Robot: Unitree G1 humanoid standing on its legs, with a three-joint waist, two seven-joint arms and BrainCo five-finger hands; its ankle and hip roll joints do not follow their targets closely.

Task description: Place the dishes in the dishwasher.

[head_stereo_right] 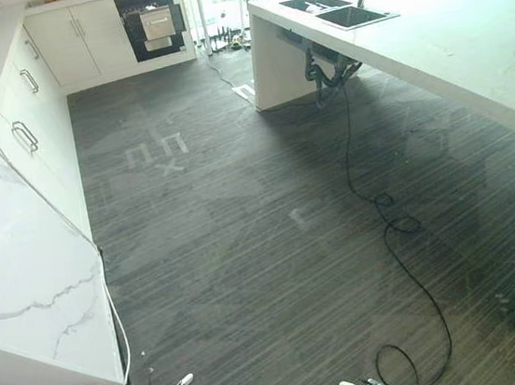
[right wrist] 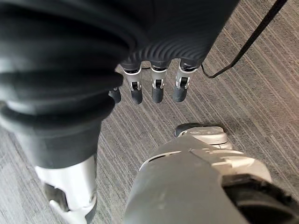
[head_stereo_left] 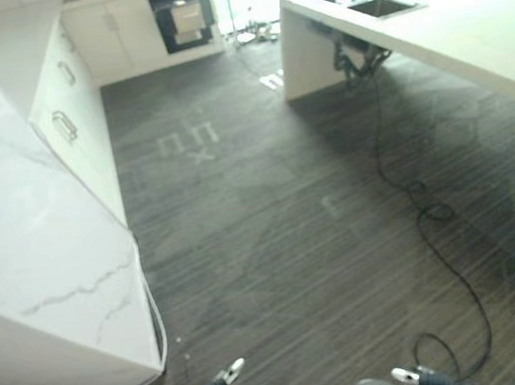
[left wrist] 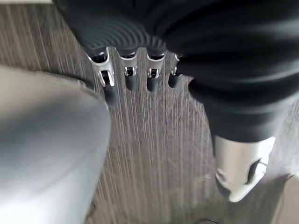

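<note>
The dishwasher (head_stereo_left: 182, 19) is a dark bay in the white cabinets at the far end of the room, with a pale panel showing inside it. A double sink (head_stereo_left: 368, 2) is set into the island counter (head_stereo_left: 463, 31) at the far right; what lies in it is too small to make out. My left hand (left wrist: 108, 79) hangs over the dark striped floor with its fingers straight and nothing in them. My right hand (right wrist: 156, 88) hangs the same way, fingers relaxed and holding nothing.
A marble-look counter (head_stereo_left: 18, 231) runs along the left, with white drawers and metal handles (head_stereo_left: 66, 125) beyond it. Pale tape marks (head_stereo_left: 190, 140) lie on the wide dark floor between that counter and the island. A metal-legged stand (head_stereo_left: 249, 6) is beside the dishwasher.
</note>
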